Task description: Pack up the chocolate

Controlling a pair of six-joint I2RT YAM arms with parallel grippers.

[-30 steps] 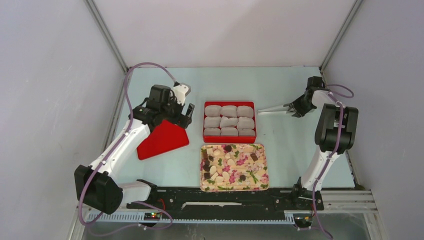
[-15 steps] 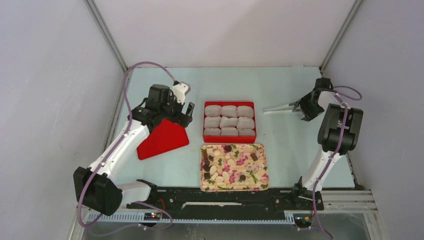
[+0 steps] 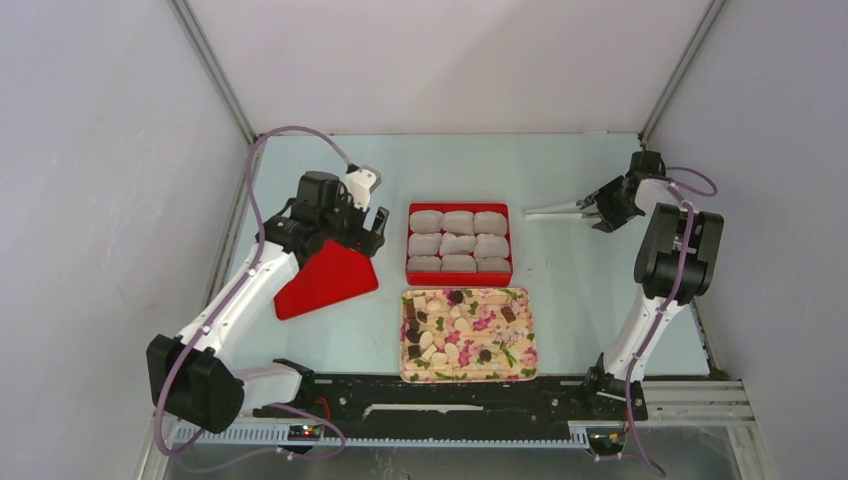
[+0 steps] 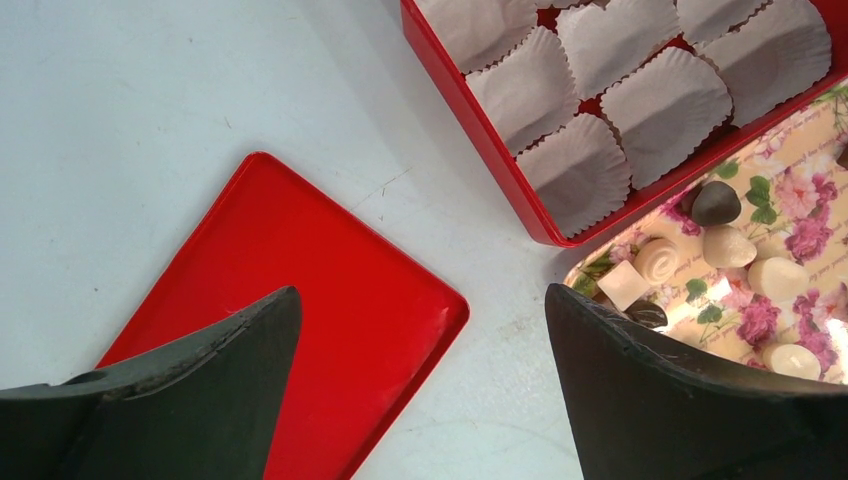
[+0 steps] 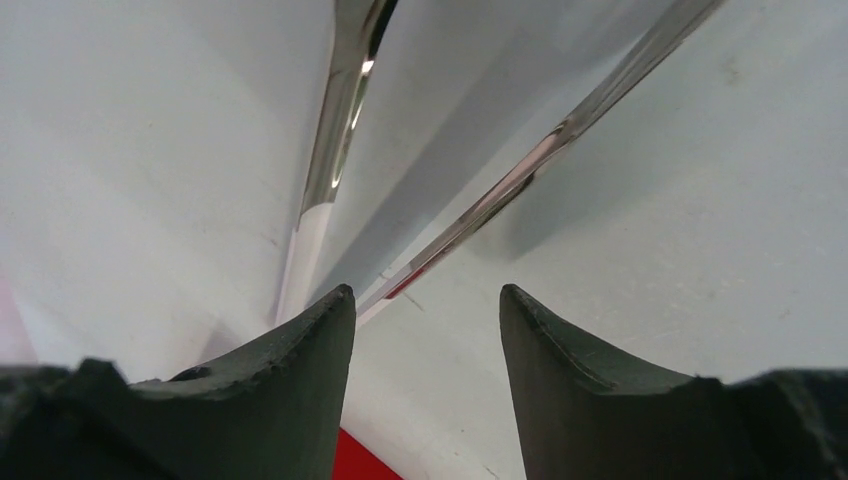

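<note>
Several pieces of chocolate (image 3: 455,325), pale cream and dark brown, lie on a floral tray (image 3: 530,372) at the near middle; the left wrist view shows some of the chocolate (image 4: 728,245). Behind the tray stands a red box (image 3: 460,280) filled with grey paper cups (image 3: 458,243). My left gripper (image 3: 367,228) hangs open over the corner of a red lid (image 3: 325,280), left of the box. My right gripper (image 3: 597,210) is open at the spread end of metal tongs (image 3: 555,211) that lie on the table. One arm of the tongs shows between its fingertips (image 5: 425,290).
The red lid (image 4: 300,260) lies flat on the table left of the red box (image 4: 470,120). The tongs (image 5: 540,155) narrow away from my right gripper towards the box. Enclosure walls stand close on the left, right and back.
My right gripper has opened wider and shifted slightly right and towards the back, and the tongs have shifted a little with it. The left arm has not moved.
</note>
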